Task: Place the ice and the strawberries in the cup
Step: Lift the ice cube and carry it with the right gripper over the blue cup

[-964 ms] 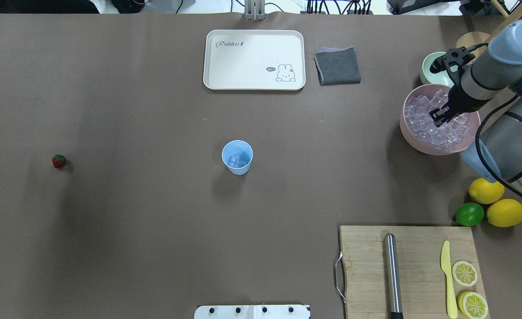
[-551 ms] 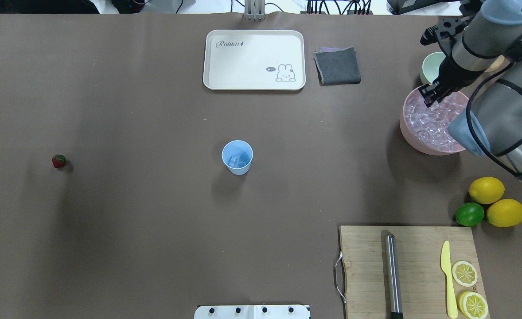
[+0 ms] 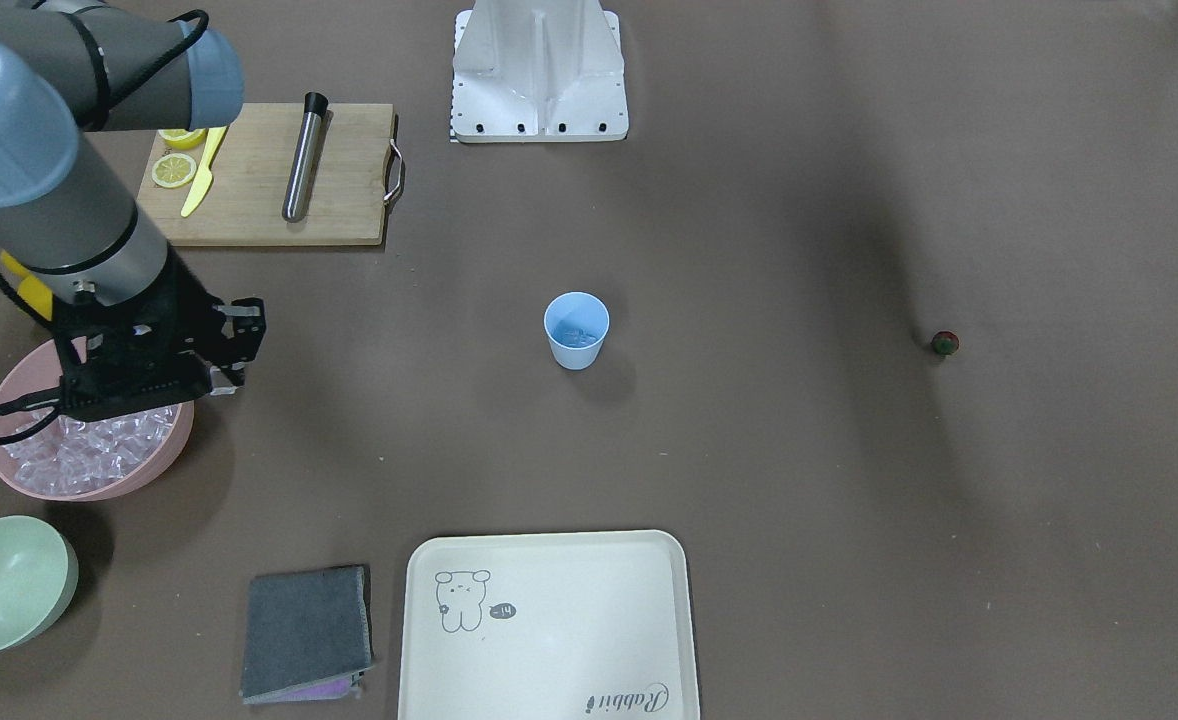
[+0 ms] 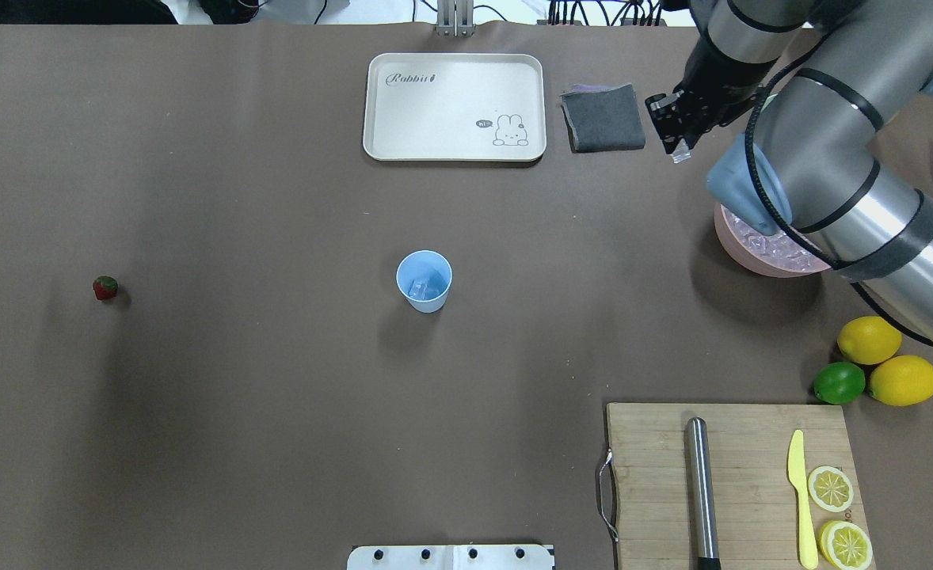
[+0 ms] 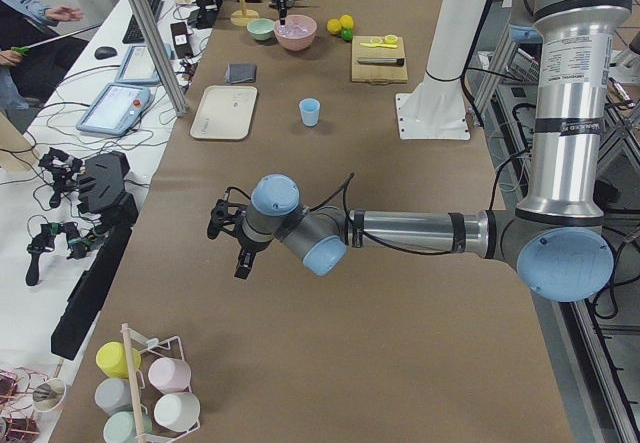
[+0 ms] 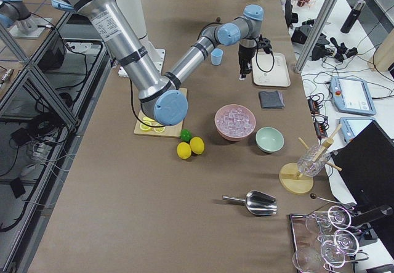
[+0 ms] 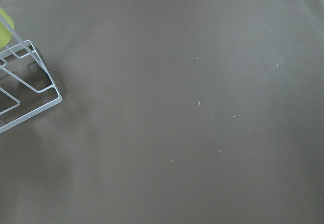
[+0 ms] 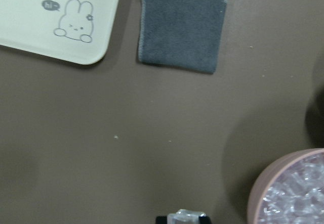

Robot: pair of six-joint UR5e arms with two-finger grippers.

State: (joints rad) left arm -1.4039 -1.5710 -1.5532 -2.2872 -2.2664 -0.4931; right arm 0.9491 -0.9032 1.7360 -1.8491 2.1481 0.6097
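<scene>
While the right gripper (image 4: 676, 142), jaws closed on one ice cube (image 8: 187, 216), hung near the pink bowl (image 4: 752, 257), carrying appeared in hand, the next move requiring transit above the mid-table cup (image 4: 424, 281).

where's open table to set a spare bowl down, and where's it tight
Widest bare stretch: between the strawberry and the cup, down to the robot's edge. Also free: cup to cutting board, cup to tray. Crowded: the robot's right end, with the pink bowl, lemons, lime and the right arm overhead.
</scene>
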